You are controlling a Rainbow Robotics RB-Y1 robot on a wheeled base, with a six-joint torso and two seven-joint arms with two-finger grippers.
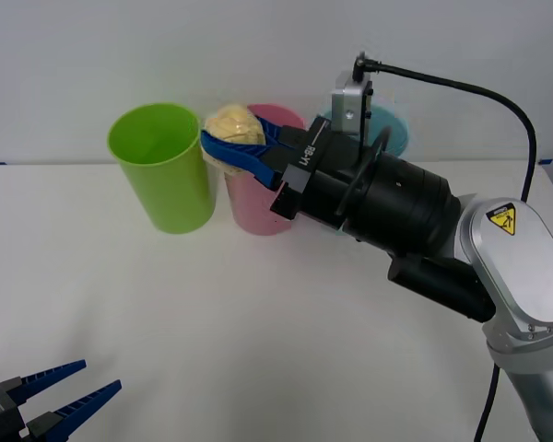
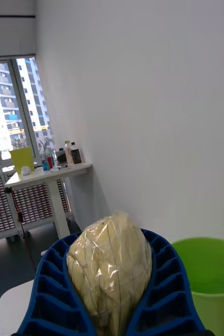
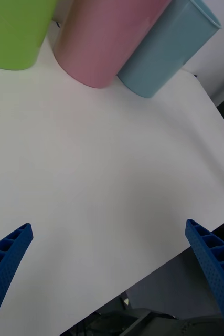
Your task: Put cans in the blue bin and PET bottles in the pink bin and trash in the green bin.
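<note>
right end effector [image 1: 232,147]: raised over the bins at the back of the desk, blue ribbed fingers [image 2: 49,278] clamped on the trash from both sides
trash [image 1: 234,125]: pale-yellow crinkly lump, off the desk, held up above the rims of the bins, over the gap between the green bin and the pink bin; in the right wrist view [image 2: 110,265] it bulges out between the fingers, wrapped in a clear crinkled film
green bin [image 1: 160,166]: upright, leftmost of the three, open mouth up, just beside the pink bin; its rim also shows past the trash in the right wrist view [image 2: 209,273]
pink bin [image 1: 256,203]: upright, middle of the row, top partly hidden by the right end effector
blue bin [image 1: 394,131]: rightmost, mostly hidden behind the right arm, only part of its rim showing in the front view; in the left wrist view [image 3: 164,52] it touches the pink bin
left end effector [image 1: 60,391]: low at the near left corner of the desk, well apart from the bins, fingers [image 3: 7,257] spread wide, nothing between them
desk [image 1: 258,341]: white, bare surface between the left end effector and the bins
</note>
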